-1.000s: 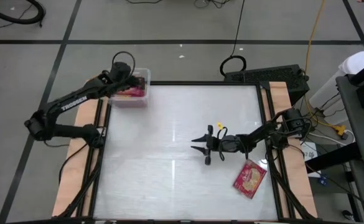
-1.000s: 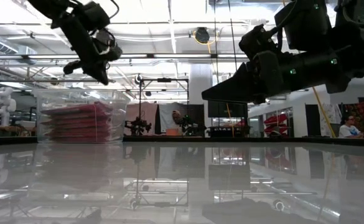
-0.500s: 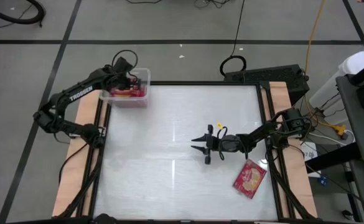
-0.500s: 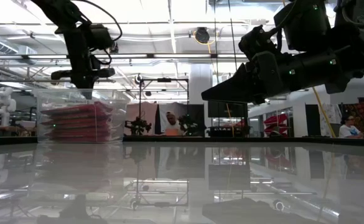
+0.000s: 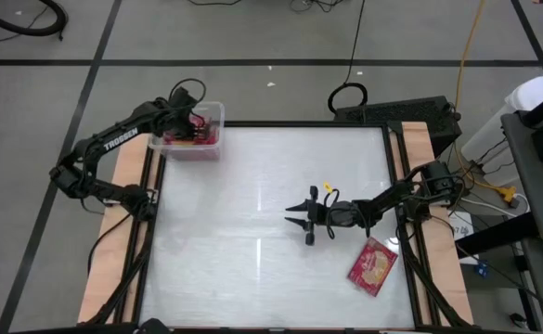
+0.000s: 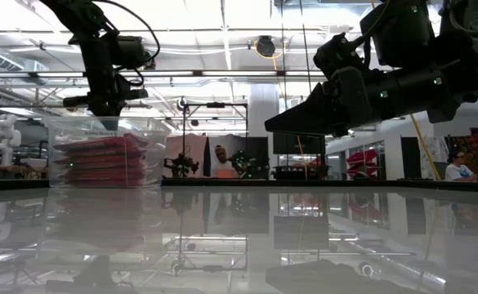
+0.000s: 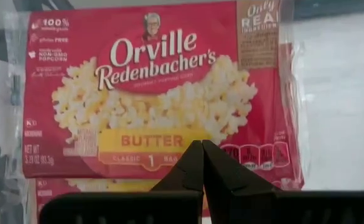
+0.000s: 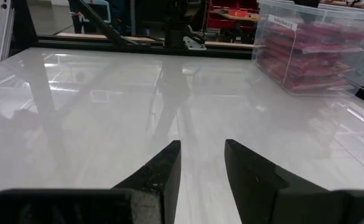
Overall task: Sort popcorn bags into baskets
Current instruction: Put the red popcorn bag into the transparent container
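A clear plastic basket stands at the table's far left corner and holds a stack of red popcorn bags. The top bag lies with its popcorn picture up. My left gripper is shut and points steeply down over that bag, at about the height of the basket's rim; I see no touch. One more popcorn bag lies flat on the table near the right edge. My right gripper stands open and level over the table's middle, with nothing between its fingers.
The white tabletop lies bare between the basket and my right gripper. Wooden rails run along the left and right sides. In the low view a person sits far off in the room behind the table.
My left gripper, shut throughout, has tipped from a slant to point steeply down. It has sunk a little toward the basket and shifted slightly toward the table's left edge. The stack in the basket lies as before.
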Robot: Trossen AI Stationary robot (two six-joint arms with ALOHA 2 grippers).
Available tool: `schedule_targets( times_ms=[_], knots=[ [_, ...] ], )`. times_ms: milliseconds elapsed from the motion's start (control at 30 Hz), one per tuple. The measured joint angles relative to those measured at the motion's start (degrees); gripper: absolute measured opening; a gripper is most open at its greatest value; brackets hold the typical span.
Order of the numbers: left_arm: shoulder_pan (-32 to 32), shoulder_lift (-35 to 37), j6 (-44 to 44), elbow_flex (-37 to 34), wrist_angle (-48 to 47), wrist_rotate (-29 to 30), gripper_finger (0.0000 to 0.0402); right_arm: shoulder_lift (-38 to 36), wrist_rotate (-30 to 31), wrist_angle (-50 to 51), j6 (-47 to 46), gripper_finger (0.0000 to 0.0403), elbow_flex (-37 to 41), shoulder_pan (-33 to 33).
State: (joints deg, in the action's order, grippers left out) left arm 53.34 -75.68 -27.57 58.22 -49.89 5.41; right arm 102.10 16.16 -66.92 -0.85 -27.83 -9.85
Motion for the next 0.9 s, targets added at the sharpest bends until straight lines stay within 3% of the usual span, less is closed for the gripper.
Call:
schedule_targets(
  times_ms=[167,533,733,900],
  knots=[
    [1.0,0.0,0.1,0.0,4.4,3.4,0.0001,0.0,0.0,0.0,-0.6,0.0116,0.0,0.0],
    [3.6,-0.1,0.0,-2.3,6.8,3.6,0.0001,0.0,0.0,0.0,-0.5,0.0116,0.0,0.0],
    [4.0,0.0,0.4,-4.0,6.8,-0.6,0.0001,0.0,0.0,0.0,-1.0,0.0116,0.0,0.0],
    [4.0,0.0,0.5,-4.0,6.3,-7.4,0.0001,0.0,-0.4,0.0,-1.5,0.0116,0.0,0.0]
  ],
)
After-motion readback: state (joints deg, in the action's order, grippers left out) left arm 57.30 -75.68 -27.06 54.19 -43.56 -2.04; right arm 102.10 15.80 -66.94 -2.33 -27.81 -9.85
